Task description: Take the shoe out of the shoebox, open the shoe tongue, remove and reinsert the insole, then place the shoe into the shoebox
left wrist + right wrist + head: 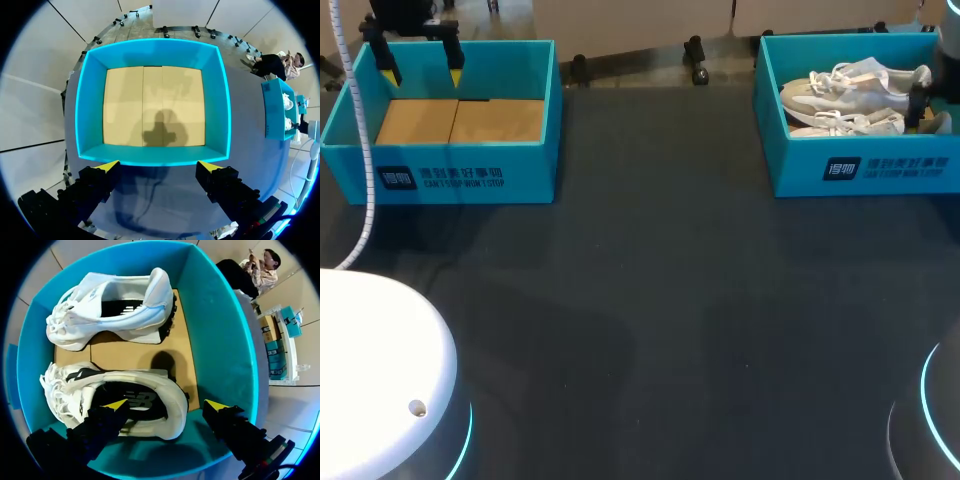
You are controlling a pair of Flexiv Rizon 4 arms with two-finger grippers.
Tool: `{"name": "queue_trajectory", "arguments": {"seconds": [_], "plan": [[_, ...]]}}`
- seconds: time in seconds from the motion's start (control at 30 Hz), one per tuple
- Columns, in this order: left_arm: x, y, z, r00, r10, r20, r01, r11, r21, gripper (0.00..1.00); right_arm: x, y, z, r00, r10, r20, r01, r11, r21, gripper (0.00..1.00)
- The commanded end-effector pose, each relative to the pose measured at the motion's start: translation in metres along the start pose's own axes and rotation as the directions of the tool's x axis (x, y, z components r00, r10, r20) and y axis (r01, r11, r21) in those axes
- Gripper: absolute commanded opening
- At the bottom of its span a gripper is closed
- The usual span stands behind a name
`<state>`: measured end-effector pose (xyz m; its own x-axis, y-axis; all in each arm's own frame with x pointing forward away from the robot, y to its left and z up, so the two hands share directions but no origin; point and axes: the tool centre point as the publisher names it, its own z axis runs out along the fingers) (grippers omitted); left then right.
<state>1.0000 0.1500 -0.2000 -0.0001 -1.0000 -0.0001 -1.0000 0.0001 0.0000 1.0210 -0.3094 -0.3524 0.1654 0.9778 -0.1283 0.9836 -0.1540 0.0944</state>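
Two white sneakers lie in the teal shoebox at the table's back right. In the right wrist view the nearer shoe has its heel under my right gripper. That gripper is open: one yellow tip is over the shoe's dark opening, the other is outside the heel, and neither pad visibly presses it. The farther shoe lies beyond. In the head view this gripper shows only partly, at the box's right end. My left gripper hangs open and empty over the near wall of the other shoebox.
The second teal shoebox, at the back left, holds only its cardboard floor. My left gripper hovers above its near wall. A white cable runs down past that box's left side. Dark tabletop spreads between the boxes.
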Motion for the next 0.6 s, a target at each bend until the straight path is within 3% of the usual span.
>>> {"name": "queue_trajectory", "arguments": {"seconds": [0.03,0.13,0.2,0.3,0.37,0.6], "plan": [[0.0001,0.0,0.0,1.0,0.0,0.0,0.0,1.0,0.0,1.0,0.0017,0.0022,0.0093,1.0,-0.004,0.003,0.004,1.0,0.006,0.93],[0.0001,0.0,0.0,1.0,0.0,0.0,0.0,1.0,0.0,1.0,0.0016,0.0051,0.0131,1.0,-0.005,0.004,0.005,1.0,0.01,0.75],[0.0001,0.0,0.0,1.0,0.0,0.0,0.0,1.0,0.0,1.0,0.0012,0.0067,0.015,1.0,-0.008,0.015,0.008,1.0,0.028,0.45],[0.0001,0.0,0.0,1.0,0.0,0.0,0.0,1.0,0.0,1.0,0.0008,0.0074,0.0161,1.0,-0.004,0.018,0.003,0.999,0.038,0.24],[0.0001,0.0,0.0,1.0,0.0,0.0,0.0,1.0,0.0,1.0,0.0003,0.0073,0.0162,1.0,0.001,0.021,-0.002,0.999,0.046,0.0],[0.0001,0.0,0.0,1.0,0.0,0.0,0.0,1.0,0.0,1.0,-0.0072,0.003,0.0075,0.999,0.012,0.041,-0.015,0.997,0.072,0.0]]}}
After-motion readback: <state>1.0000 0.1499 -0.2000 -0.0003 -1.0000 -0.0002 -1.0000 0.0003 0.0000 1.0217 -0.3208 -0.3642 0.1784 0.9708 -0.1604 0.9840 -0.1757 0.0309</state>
